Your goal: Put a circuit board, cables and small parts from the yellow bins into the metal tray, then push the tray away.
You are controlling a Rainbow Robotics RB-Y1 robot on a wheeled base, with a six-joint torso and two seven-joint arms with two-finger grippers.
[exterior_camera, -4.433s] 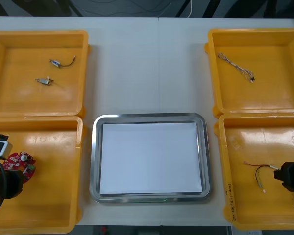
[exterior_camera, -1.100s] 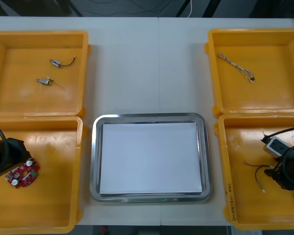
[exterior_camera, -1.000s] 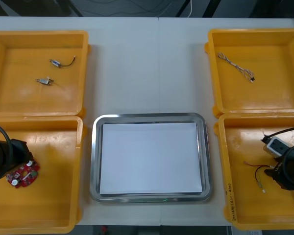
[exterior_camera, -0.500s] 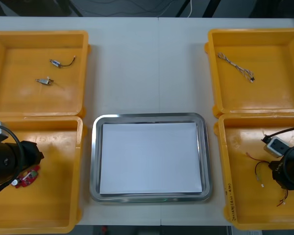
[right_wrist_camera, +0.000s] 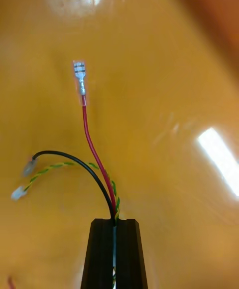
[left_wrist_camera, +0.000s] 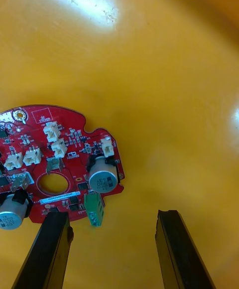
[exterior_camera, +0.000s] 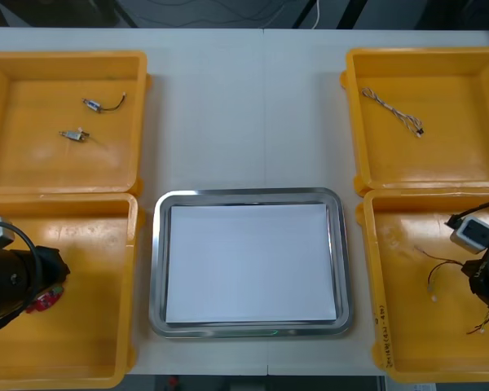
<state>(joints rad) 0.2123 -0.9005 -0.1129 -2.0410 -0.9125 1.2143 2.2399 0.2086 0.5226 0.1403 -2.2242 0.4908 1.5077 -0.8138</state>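
Both arms work low in the near bins, one on each side of the white-lined tray (exterior_camera: 156, 269).
The right gripper (right_wrist_camera: 114, 221) is in the right bin (exterior_camera: 407, 342) with its fingers closed on the cables (right_wrist_camera: 89, 139) — red, black and yellow-green strands whose free ends reach out over the floor. The left gripper (left_wrist_camera: 112, 214) is spread over the left bin (exterior_camera: 90, 358); the board (left_wrist_camera: 55, 169) lies flat by one finger, its edge reaching into the gap.

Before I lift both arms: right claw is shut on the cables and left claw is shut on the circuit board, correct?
Not quite. The left claw is open, the circuit board lying ungripped by one finger, as the left wrist view shows. The right claw is shut on the cables.
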